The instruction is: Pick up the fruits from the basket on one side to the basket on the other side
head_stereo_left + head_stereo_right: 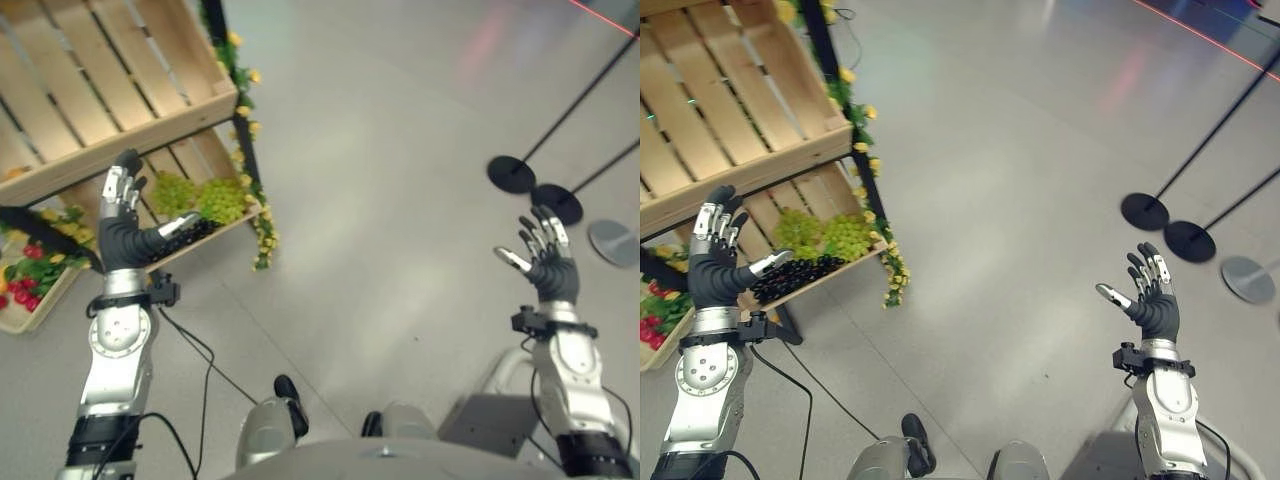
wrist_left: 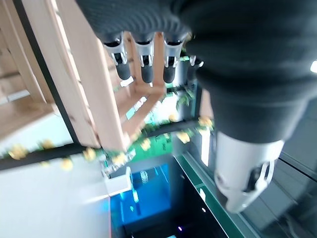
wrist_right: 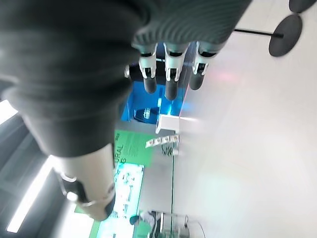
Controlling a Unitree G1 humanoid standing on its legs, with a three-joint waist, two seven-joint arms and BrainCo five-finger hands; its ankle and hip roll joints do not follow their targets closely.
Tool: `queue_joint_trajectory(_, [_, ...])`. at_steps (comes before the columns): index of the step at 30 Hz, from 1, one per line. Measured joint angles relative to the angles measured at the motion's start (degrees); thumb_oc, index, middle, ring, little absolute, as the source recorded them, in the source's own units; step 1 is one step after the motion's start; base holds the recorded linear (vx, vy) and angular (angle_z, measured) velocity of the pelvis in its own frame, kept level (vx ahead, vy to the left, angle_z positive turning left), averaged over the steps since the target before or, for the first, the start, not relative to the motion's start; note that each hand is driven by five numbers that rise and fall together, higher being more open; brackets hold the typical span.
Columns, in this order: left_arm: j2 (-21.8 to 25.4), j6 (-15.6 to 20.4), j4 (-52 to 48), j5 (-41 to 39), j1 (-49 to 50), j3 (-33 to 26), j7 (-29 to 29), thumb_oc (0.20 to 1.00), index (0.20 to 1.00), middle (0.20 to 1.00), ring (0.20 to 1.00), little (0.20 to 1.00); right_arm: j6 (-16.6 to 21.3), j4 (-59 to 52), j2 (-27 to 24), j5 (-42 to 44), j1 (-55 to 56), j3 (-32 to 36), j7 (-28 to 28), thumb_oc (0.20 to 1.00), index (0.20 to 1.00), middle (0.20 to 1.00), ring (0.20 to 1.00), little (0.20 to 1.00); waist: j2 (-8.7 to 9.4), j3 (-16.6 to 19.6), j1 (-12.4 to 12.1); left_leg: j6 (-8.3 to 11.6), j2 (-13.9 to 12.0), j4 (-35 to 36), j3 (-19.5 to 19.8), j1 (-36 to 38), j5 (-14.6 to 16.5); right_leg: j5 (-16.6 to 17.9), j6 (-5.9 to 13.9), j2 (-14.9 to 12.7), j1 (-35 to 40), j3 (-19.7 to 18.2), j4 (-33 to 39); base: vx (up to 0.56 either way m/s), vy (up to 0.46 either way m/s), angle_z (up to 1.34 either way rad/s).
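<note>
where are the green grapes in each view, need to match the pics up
Left eye view: green grapes at upper left, in the lower wooden crate, just past the left hand.
Right eye view: green grapes left of centre, in the same crate beside the black grapes.
Left wrist view: I cannot pick them out.
Right wrist view: not among what I can make out.
Shared landmark: the yellow-flower garland on the rack's black post.

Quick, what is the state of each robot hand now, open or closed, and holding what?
Left robot hand: open, holding nothing, raised in front of the wooden crates.
Right robot hand: open, holding nothing, raised over the floor.
</note>
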State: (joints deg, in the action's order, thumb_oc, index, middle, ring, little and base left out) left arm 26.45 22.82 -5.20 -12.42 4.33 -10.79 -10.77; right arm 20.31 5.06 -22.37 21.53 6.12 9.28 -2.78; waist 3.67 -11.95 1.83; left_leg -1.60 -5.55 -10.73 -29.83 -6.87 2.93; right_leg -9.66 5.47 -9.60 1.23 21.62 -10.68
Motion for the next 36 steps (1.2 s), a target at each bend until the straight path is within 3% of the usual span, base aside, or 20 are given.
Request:
queue_joint_trajectory(5, [-0.85, 0.01, -0.23, 0.41, -0.20, 0.61, 0.03, 1.000, 1.000, 1.000, 1.000, 1.000, -0.08, -0.11, -1.06, -0.09, 3.61, 0.70, -0.34, 1.000, 1.000, 1.000, 1.000, 1.000, -0.46, 1.81, 3.73, 1.35, -1.89, 0.53, 1.46, 0.26, -1.91, 1.67, -2.56, 3.53, -0.50, -2.80, 2.34, 0.03, -0.107, -0.39])
queue_joint_trajectory(7, [-1.01, -0.01, -0.26, 0.42, -0.05, 0.56, 0.04, 1.000, 1.000, 1.000, 1.000, 1.000, -0.12, -0.12, -0.92, -0.08, 3.80, 1.10, -0.32, 1.000, 1.000, 1.000, 1.000, 1.000, -0.70, 2.11, 3.74, 1.56, -2.15, 0.62, 1.64, 0.26, -2.08, 2.11, -3.03, 4.29, -0.03, -3.60, 2.97, 0.02, -0.055, -0.24])
queue_joint_trajectory(14, [-1.82, -0.03, -0.25, 0.42, -0.25, 0.86, 0.01, 1.000, 1.000, 1.000, 1.000, 1.000, -0.17, -0.13, -0.92, 0.02, 3.49, 1.49, -0.22, 1.000, 1.000, 1.000, 1.000, 1.000, -1.24, 2.86, 5.29, 2.72, -2.50, 1.84, 0.35, 3.48, -1.95, 2.28, -3.31, 5.27, 1.55, -6.32, 4.50, 0.01, -0.095, -0.20])
queue_joint_trajectory(19, [-1.95, -0.08, -0.07, 0.40, -1.01, 1.83, -0.15, 1.000, 1.000, 1.000, 1.000, 1.000, -0.19, -0.04, -0.93, 0.20, 3.74, 1.82, -0.29, 1.000, 1.000, 1.000, 1.000, 1.000, -1.11, 3.27, 7.84, 3.22, -3.29, 1.41, -0.12, 4.28, -1.92, 2.07, -3.49, 5.71, 1.69, -8.36, 3.95, 0.04, -0.180, -0.11])
queue_joint_trajectory(20, [-1.95, -0.09, -0.06, 0.40, -1.11, 2.11, -0.11, 1.000, 1.000, 1.000, 1.000, 1.000, -0.18, -0.09, -0.82, 0.45, 3.71, 1.84, -0.30, 1.000, 1.000, 1.000, 1.000, 1.000, -1.03, 3.32, 8.24, 3.30, -3.63, 1.11, -0.11, 4.37, -1.92, 1.84, -3.60, 5.98, 1.63, -8.86, 3.77, 0.10, -0.409, -0.23])
queue_joint_trajectory(22, [-1.54, -0.16, 0.02, 0.40, -1.53, 2.80, -0.19, 1.000, 1.000, 1.000, 1.000, 1.000, -0.17, 0.04, -0.01, 0.61, 3.43, 1.81, -0.27, 1.000, 1.000, 1.000, 1.000, 1.000, 0.22, 3.40, 7.98, 5.28, -6.56, -4.49, 0.00, 4.36, -0.69, -0.76, -5.90, 7.78, 0.04, -10.46, -0.89, -0.04, -0.332, -0.68])
queue_joint_trajectory(23, [-0.78, -0.25, 0.12, 0.39, -1.47, 2.80, -0.59, 1.000, 1.000, 1.000, 1.000, 1.000, -0.16, -0.01, 1.06, 0.75, 2.69, 1.81, -0.29, 1.000, 1.000, 1.000, 1.000, 1.000, 1.76, 2.55, 5.81, 6.66, -9.63, -14.33, 2.86, 2.29, -0.73, -1.68, -8.20, 8.81, -1.07, -12.57, -4.84, -0.17, -0.109, -1.11])
queue_joint_trajectory(24, [-0.84, -0.45, 0.02, 0.42, -1.09, 3.02, -0.58, 1.000, 1.000, 1.000, 1.000, 1.000, -0.03, -0.20, 1.05, 0.85, 2.84, 1.80, -0.30, 1.000, 1.000, 1.000, 1.000, 1.000, 2.12, 2.80, 4.81, 7.54, -10.88, -17.94, 4.03, 1.67, -1.95, -1.56, -8.98, 9.42, -0.77, -13.90, -4.84, -0.15, -0.024, -1.31])
queue_joint_trajectory(25, [-1.17, -0.63, -0.08, 0.45, -0.92, 3.77, -0.57, 1.000, 1.000, 1.000, 1.000, 1.000, 0.96, -0.32, 0.13, 1.38, 3.09, 1.88, -0.60, 1.000, 1.000, 1.000, 1.000, 1.000, 2.90, 2.87, 4.32, 7.67, -10.82, -23.10, 10.07, -1.12, -3.54, -0.91, -9.96, 10.49, 0.13, -15.79, -4.12, -0.11, 0.031, -0.82])
queue_joint_trajectory(26, [-1.33, -0.54, -0.45, 0.46, -0.61, 4.46, -0.63, 1.000, 1.000, 1.000, 1.000, 1.000, 1.19, -0.31, -0.84, 1.79, 3.00, 1.95, -1.10, 1.000, 1.000, 1.000, 1.000, 1.000, 3.10, 2.85, 4.34, 8.18, -7.61, -24.91, 17.74, -3.06, -2.18, -0.89, -10.00, 10.78, -0.41, -17.03, -4.31, 0.01, 0.108, -1.17])
queue_joint_trajectory(27, [-1.27, -0.59, -0.58, 0.54, 0.09, 5.03, -0.48, 1.000, 1.000, 1.000, 1.000, 1.000, 1.30, -0.37, -2.05, 1.91, 3.00, 1.96, -1.50, 1.000, 1.000, 1.000, 1.000, 1.000, 2.67, 2.48, 3.49, 8.48, -3.48, -24.02, 22.86, -3.20, -1.81, -0.35, -10.70, 11.24, -1.90, -18.91, -4.85, 0.13, 0.103, -1.00])
queue_joint_trajectory(28, [-1.47, -0.66, -0.84, 0.56, 0.77, 4.80, -0.61, 1.000, 1.000, 1.000, 1.000, 1.000, 1.29, -0.18, -2.29, 1.90, 2.90, 1.51, -1.48, 1.000, 1.000, 1.000, 1.000, 1.000, 1.67, 2.49, 3.25, 8.46, -2.28, -24.39, 22.94, -5.10, 0.15, 0.69, -10.51, 12.73, -2.29, -20.24, -3.80, 0.19, 0.159, -1.08])
queue_joint_trajectory(29, [-2.32, -0.63, -0.67, 1.02, 0.85, 4.61, -0.63, 1.000, 1.000, 1.000, 1.000, 1.000, 1.30, -0.18, -1.90, 2.16, 3.28, 1.86, -1.63, 1.000, 1.000, 1.000, 1.000, 1.000, 1.32, 2.08, 4.03, 6.64, 1.11, -17.47, 27.16, -5.50, 2.31, 1.73, -10.30, 13.06, -2.60, -22.33, -1.56, 0.16, 0.130, -0.63])
queue_joint_trajectory(30, [-2.75, -0.69, -0.64, 1.18, 1.06, 4.48, -0.77, 1.000, 1.000, 1.000, 1.000, 1.000, 1.35, 0.53, -1.65, 2.15, 2.95, 1.76, -1.51, 1.000, 1.000, 1.000, 1.000, 1.000, 0.63, 1.60, 3.28, 5.64, 1.24, -12.29, 27.76, -5.57, 2.16, 1.67, -9.10, 13.71, -2.71, -23.11, -0.16, 0.25, 0.178, -1.11])
queue_joint_trajectory(31, [-2.76, -0.73, -0.67, 1.75, 0.61, 4.13, -0.98, 1.000, 1.000, 1.000, 1.000, 1.000, 1.28, 1.89, -1.10, 2.16, 2.47, 1.25, -1.51, 1.000, 1.000, 1.000, 1.000, 1.000, 0.88, 0.64, 1.88, 5.07, 2.04, -3.48, 32.25, -5.97, 1.04, 5.60, -9.89, 14.71, -3.06, -25.14, 1.51, 0.18, 0.123, -1.21])
queue_joint_trajectory(32, [-3.06, -0.82, -0.41, 1.83, 0.70, 3.84, -1.33, 1.000, 1.000, 1.000, 1.000, 1.000, 1.16, 2.59, -1.34, 2.16, 1.43, 0.19, -1.54, 1.000, 1.000, 1.000, 1.000, 1.000, 1.44, -0.38, 1.97, 5.20, 4.18, -1.89, 38.66, -5.88, 1.11, 6.31, -11.35, 15.10, -2.25, -28.39, 2.29, 0.16, 0.143, -1.35])
queue_joint_trajectory(33, [-3.15, -0.94, -0.28, 1.85, 1.12, 3.87, -1.70, 1.000, 1.000, 1.000, 1.000, 1.000, 1.12, 3.10, -1.60, 2.13, 0.27, -0.89, -1.55, 1.000, 1.000, 1.000, 1.000, 1.000, 1.53, -0.49, 1.10, 5.32, 6.59, -0.16, 46.16, -5.85, 1.11, 6.94, -11.33, 15.35, -1.84, -32.13, 2.93, 0.07, 0.210, -1.69])
queue_joint_trajectory(34, [-4.11, -0.76, -0.16, 2.18, 0.68, 3.66, -1.78, 1.000, 1.000, 1.000, 1.000, 1.000, 1.17, 2.99, -3.24, 1.85, -1.99, -1.12, -1.45, 1.000, 1.000, 1.000, 1.000, 1.000, -0.23, -1.15, -0.01, 5.50, 7.46, -1.02, 49.18, -6.46, 1.04, 7.03, -10.87, 16.42, -1.75, -34.96, 3.62, 0.09, 0.207, -1.57])
queue_joint_trajectory(35, [-4.44, -0.75, -0.07, 2.18, 0.57, 3.56, -1.84, 1.000, 1.000, 1.000, 1.000, 1.000, 1.18, 3.02, -3.67, 1.77, -2.85, -1.14, -1.52, 1.000, 1.000, 1.000, 1.000, 1.000, -1.45, -1.38, -0.12, 5.57, 7.64, -2.17, 48.97, -7.01, 0.91, 7.98, -10.58, 16.78, -1.03, -34.35, 3.91, 0.09, 0.241, -1.43])
queue_joint_trajectory(36, [-4.90, -0.68, 0.11, 2.15, 0.29, 3.63, -1.67, 1.000, 1.000, 1.000, 1.000, 1.000, 1.14, 2.64, -3.96, 1.73, -3.11, -0.96, -1.44, 1.000, 1.000, 1.000, 1.000, 1.000, -2.32, -1.56, 1.54, 5.27, 6.91, -3.90, 48.77, -6.52, 0.46, 7.44, -10.06, 17.57, -0.95, -34.82, 4.25, 0.10, 0.167, -0.95])
